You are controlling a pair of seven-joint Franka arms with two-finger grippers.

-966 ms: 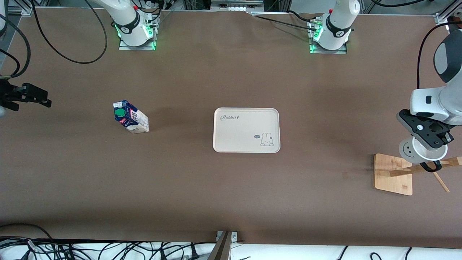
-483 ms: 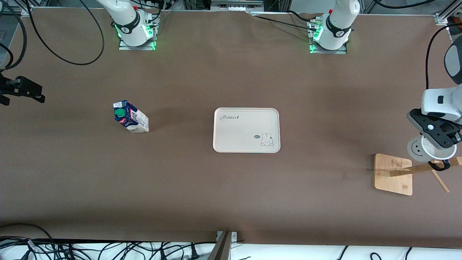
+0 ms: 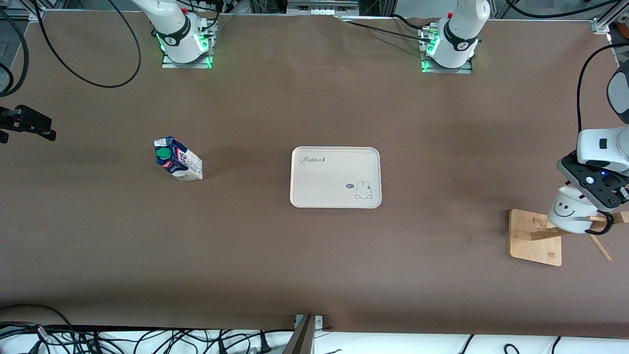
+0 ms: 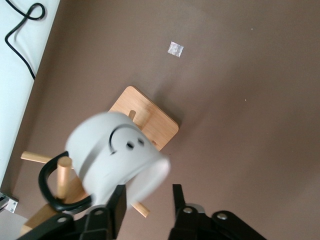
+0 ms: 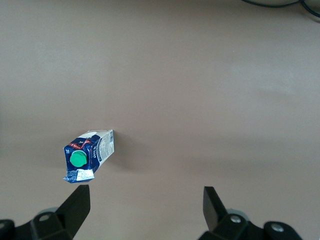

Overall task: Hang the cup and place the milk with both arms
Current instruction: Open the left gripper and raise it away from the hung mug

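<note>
Right gripper [image 3: 29, 125], jaws spread wide and empty, hangs over the right arm's end of the bench [image 3: 275, 255]. The milk [image 3: 178, 160] stands on the bench; a tray [image 3: 335, 177] lies mid-bench. The cup [image 3: 570, 210] hangs by its handle on the wooden rack [image 3: 535, 237]; left gripper [image 4: 145, 200], jaws parted, releases it.
</note>
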